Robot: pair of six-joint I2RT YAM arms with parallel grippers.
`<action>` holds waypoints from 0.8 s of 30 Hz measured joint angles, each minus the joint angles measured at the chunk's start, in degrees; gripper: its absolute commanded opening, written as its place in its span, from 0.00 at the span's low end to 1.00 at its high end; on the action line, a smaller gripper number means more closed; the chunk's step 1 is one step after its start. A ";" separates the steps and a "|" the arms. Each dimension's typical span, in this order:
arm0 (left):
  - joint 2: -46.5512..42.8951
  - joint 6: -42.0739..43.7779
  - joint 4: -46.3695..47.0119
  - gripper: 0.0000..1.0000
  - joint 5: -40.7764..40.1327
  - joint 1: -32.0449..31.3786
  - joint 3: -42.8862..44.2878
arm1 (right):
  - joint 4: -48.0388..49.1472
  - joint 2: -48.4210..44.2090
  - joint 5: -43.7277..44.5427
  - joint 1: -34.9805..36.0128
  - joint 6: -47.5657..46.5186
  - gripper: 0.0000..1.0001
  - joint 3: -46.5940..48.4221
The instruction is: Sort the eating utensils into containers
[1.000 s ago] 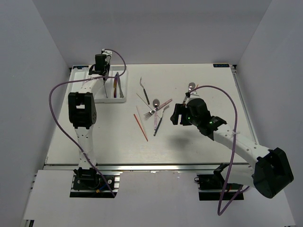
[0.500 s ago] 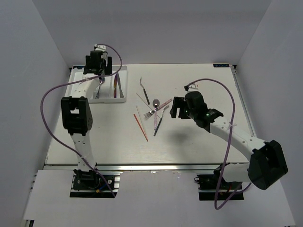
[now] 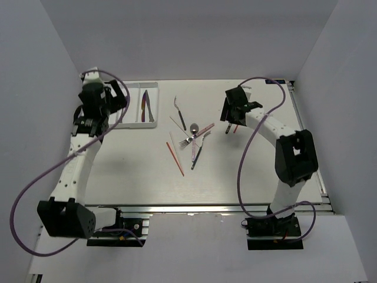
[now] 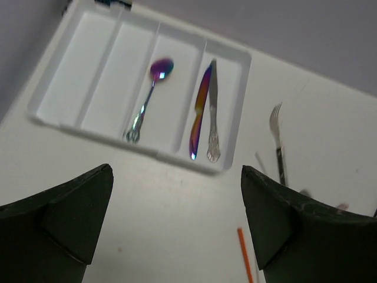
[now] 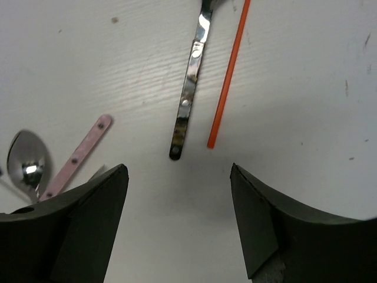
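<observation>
**Item 1: white tray** (image 4: 106,134). My landmark, at the far left of the tabletop (image 3: 235,177). One slot holds an iridescent spoon (image 4: 154,88). The slot nearest the loose pieces holds an iridescent knife (image 4: 200,109) and a silver knife (image 4: 213,118) side by side.

**Item 2: left fingers** (image 4: 65,212). Spread as wide as they go and holding nothing. They are raised over the tabletop at the tray's near edge.

**Item 3: loose heap** (image 3: 191,140). Forks, a spoon and chopsticks lie crossed over one another, well apart from the tray on its right.

**Item 4: silver-handled utensil** (image 5: 189,94). It lies flat, beyond the heap from the tray. Its working end is out of the wrist view, so I cannot tell its kind. A red chopstick (image 5: 228,73) lies just beside it on the side away from the tray, not touching.

**Item 5: right fingers** (image 5: 88,224). Wide apart and empty, hovering just short of the handle's free end.
- **Relation:** the handle's long axis runs almost straight away from the gap, and the fingers open across it.
- **Nearer arm:** I judge the right arm to be much the nearer.
- **Next move:** advance along the handle and descend to straddle it.
- **Risk:** the chopstick's near end also falls within the span of the gap, so I could catch both.
</observation>
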 measured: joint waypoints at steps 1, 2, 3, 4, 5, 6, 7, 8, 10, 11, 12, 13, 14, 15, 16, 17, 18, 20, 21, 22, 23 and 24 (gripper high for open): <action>-2.51 -0.44 0.68 0.98 0.15 -0.04 -4.15 | -0.61 2.36 0.37 -0.85 -0.04 0.74 2.29; -5.11 -0.94 1.29 0.98 0.55 -0.09 -9.11 | -1.03 4.68 0.72 -1.68 -0.22 0.73 4.26; -7.10 -1.18 1.42 0.98 0.92 -0.11 -13.31 | -1.60 6.80 0.96 -2.43 -0.31 0.72 6.16; -8.83 -1.42 1.36 0.98 1.27 -0.15 -17.31 | -2.29 8.87 1.14 -3.04 -0.37 0.72 8.09; -10.03 -1.49 1.20 0.98 1.31 -0.15 -20.72 | -2.93 11.15 1.29 -3.54 -0.48 0.72 10.10; -10.71 -1.57 0.83 0.98 1.31 -0.17 -23.06 | -3.67 13.00 1.49 -4.02 -0.63 0.72 11.87; -11.06 -1.62 0.24 0.98 1.27 -0.26 -24.85 | -4.09 14.86 1.53 -4.48 -0.87 0.70 13.60; -11.10 -1.66 -0.22 0.98 1.27 -0.39 -25.92 | -4.39 16.35 1.49 -4.72 -1.18 0.70 14.93; -11.08 -1.70 -0.37 0.98 1.33 -0.55 -26.67 | -5.14 18.95 1.44 -4.90 -1.88 0.69 17.49; -11.15 -1.77 -0.13 0.98 1.38 -0.66 -26.64 | -5.31 19.96 1.40 -4.90 -2.08 0.69 18.40; -11.32 -1.84 0.35 0.98 1.53 -0.74 -26.64 | -5.42 20.87 1.33 -4.90 -2.27 0.68 19.23; -11.47 -1.86 0.66 0.98 1.64 -0.85 -26.64 | -5.49 21.64 1.22 -4.90 -2.45 0.68 19.89; -11.65 -1.88 0.85 0.98 1.86 -0.90 -26.64 | -5.46 22.38 1.05 -4.90 -2.67 0.67 20.41; -11.72 -1.88 0.98 0.98 2.05 -0.90 -26.64 | -5.49 22.97 0.96 -4.90 -2.84 0.66 20.81; -11.74 -1.88 1.07 0.98 2.40 -0.92 -26.64 | -5.40 23.47 0.83 -4.85 -2.95 0.66 21.05; -11.74 -1.90 1.14 0.98 2.62 -0.90 -26.64 | -5.35 24.00 0.70 -4.85 -3.08 0.65 21.20; -11.74 -1.90 1.18 0.98 2.82 -0.92 -26.64 | -5.27 24.50 0.59 -4.87 -3.13 0.64 21.29; -11.74 -1.92 1.33 0.98 3.06 -0.92 -26.64 | -5.18 25.51 0.33 -4.92 -3.65 0.52 21.31; -11.74 -1.99 1.33 0.98 3.15 -0.92 -26.64 | -4.98 25.79 0.04 -4.92 -3.52 0.48 21.42; -11.74 -2.03 1.36 0.98 3.32 -0.94 -26.64 | -4.85 25.99 -0.26 -4.92 -3.37 0.38 21.49; -11.74 -2.05 1.36 0.98 3.48 -0.94 -26.64 | -4.66 26.10 -0.70 -4.92 -3.32 0.32 21.62; -11.74 -2.10 1.36 0.98 3.69 -0.96 -26.64 | -4.26 26.21 -1.05 -4.92 -3.13 0.24 21.62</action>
